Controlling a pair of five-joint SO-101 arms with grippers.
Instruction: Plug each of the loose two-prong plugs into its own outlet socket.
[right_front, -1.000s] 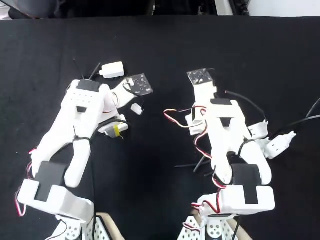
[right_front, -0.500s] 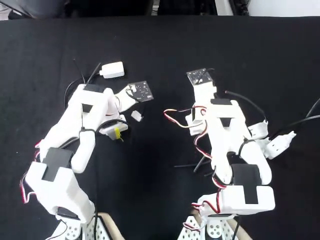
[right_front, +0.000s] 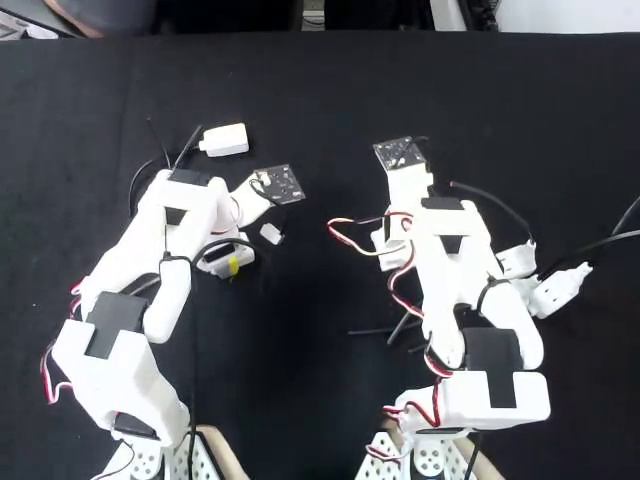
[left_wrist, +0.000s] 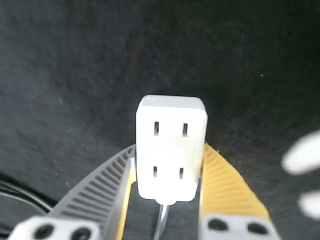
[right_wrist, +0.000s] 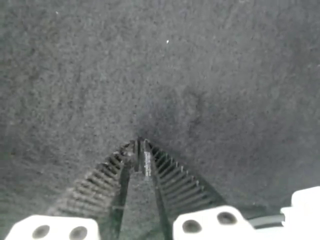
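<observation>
The left end effector grips the outlet block, long axis along its fingers. The right end effector sits closed, empty.

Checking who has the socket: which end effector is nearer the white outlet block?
Left. The left end effector is shut on the outlet block; the right end effector sits closed over black cloth, apart.
</observation>
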